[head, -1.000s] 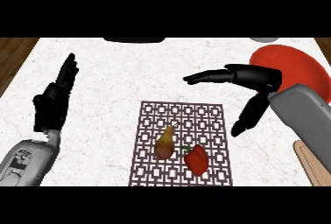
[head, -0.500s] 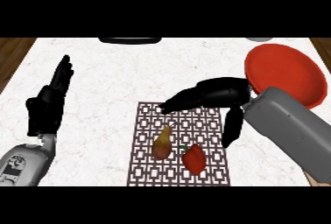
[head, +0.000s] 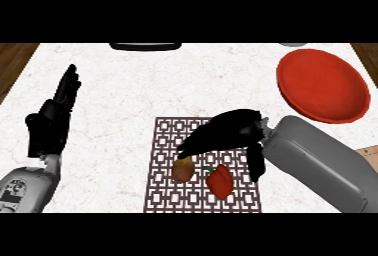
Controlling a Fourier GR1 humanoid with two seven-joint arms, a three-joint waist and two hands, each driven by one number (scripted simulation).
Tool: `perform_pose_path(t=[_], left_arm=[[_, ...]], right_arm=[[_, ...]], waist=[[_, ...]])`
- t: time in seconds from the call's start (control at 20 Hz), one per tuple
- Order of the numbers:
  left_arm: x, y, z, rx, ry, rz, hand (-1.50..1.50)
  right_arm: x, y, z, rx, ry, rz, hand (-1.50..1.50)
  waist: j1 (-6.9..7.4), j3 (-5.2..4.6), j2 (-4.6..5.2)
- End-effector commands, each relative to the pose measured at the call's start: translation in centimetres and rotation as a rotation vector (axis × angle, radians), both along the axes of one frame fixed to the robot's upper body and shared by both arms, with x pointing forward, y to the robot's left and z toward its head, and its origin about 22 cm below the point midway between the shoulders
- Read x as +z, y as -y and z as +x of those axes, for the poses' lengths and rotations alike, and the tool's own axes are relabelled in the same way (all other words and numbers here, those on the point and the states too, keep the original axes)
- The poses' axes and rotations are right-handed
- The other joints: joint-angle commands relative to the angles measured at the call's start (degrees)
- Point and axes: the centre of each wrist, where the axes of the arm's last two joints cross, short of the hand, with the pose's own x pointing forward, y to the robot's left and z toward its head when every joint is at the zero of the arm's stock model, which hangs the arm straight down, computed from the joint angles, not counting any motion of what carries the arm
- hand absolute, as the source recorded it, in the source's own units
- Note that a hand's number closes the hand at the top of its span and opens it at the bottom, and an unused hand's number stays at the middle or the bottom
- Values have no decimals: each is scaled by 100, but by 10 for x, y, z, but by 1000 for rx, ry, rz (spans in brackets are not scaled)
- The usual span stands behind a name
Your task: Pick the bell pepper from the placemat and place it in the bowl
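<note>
Right hand point(head: 230, 131) is positioned over the patterned placemat point(head: 166, 192), fingers spread apart and holding nothing; fingers extend toward a yellow-orange fruit, likely a pear point(head: 183, 170), and the thumb points down beside the red bell pepper point(head: 219, 182). Bell pepper lies on the placemat, just right of the pear. Red bowl point(head: 323, 84) sits at the counter's upper right and contains nothing visible. Left hand point(head: 53, 119) rests open at the left edge, fingers up
</note>
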Motion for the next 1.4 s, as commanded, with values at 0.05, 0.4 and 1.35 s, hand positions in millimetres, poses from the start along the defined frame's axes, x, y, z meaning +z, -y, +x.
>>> perform_pose_path(t=[0.05,0.4,1.35], left_arm=[[0,-23,-4,4,3,-10,0],[16,1,-14,3,12,1,0],[8,-10,-4,7,17,0,0]], right_arm=[[-13,-17,-9,42,10,-116,-150],[-36,-9,-19,37,10,-119,-150],[-104,-40,-35,141,59,-48,150]], waist=[[-12,-2,-7],[-28,2,-12],[-19,1,-1]])
